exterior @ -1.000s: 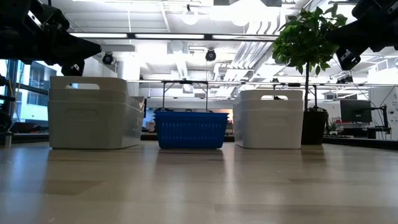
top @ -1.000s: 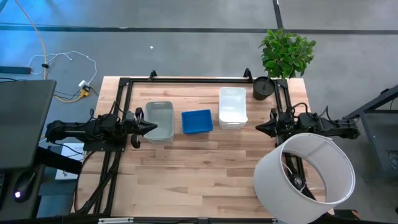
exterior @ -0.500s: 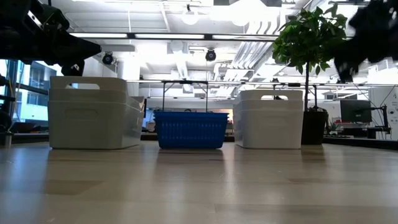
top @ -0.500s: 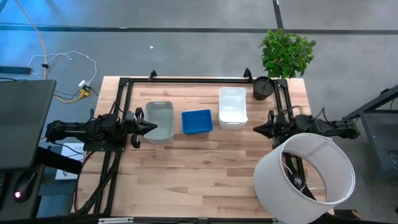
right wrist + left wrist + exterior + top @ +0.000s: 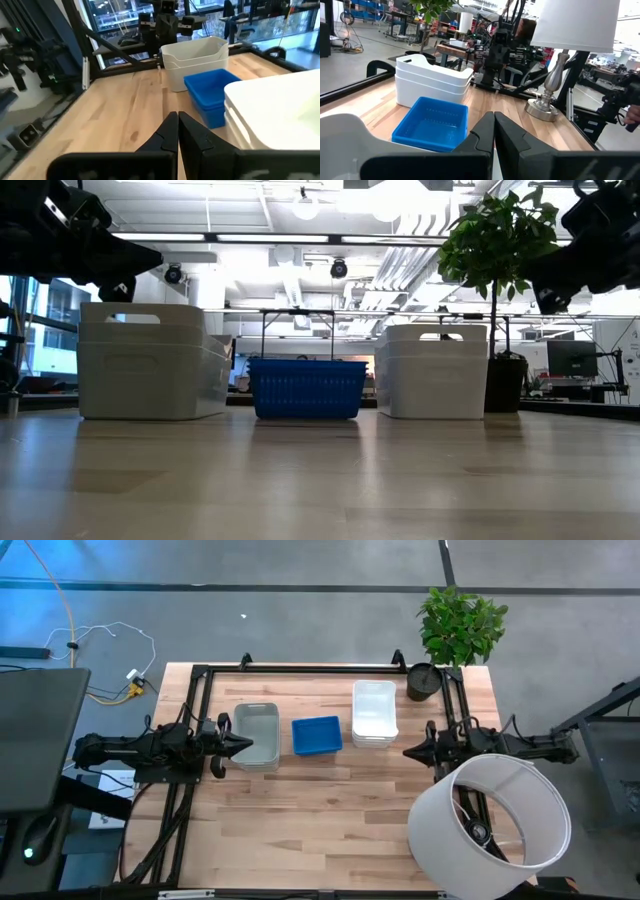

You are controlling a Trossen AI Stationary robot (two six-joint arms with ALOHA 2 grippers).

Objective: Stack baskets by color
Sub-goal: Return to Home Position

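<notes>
Three groups of baskets stand in a row on their bottoms across the far half of the table. They are a translucent grey stack (image 5: 256,735), a stack of blue perforated baskets (image 5: 316,735) and a white stack (image 5: 374,713). My left gripper (image 5: 243,744) is shut and points level, hovering above the grey stack's left rim (image 5: 345,130). My right gripper (image 5: 408,751) is shut and points level toward the table's middle, in the air just right of and nearer than the white stack (image 5: 280,115). Neither gripper touches anything.
A large white lamp shade (image 5: 490,825) on a metal stand (image 5: 545,95) fills the near right corner, beside my right arm. A black plant pot (image 5: 423,681) with a green plant stands at the far right corner. Bare wood (image 5: 310,820) spans the near half.
My right gripper has sunk a little and its tip has crept toward the table's middle, staying shut. The baskets and my left arm have kept still.
</notes>
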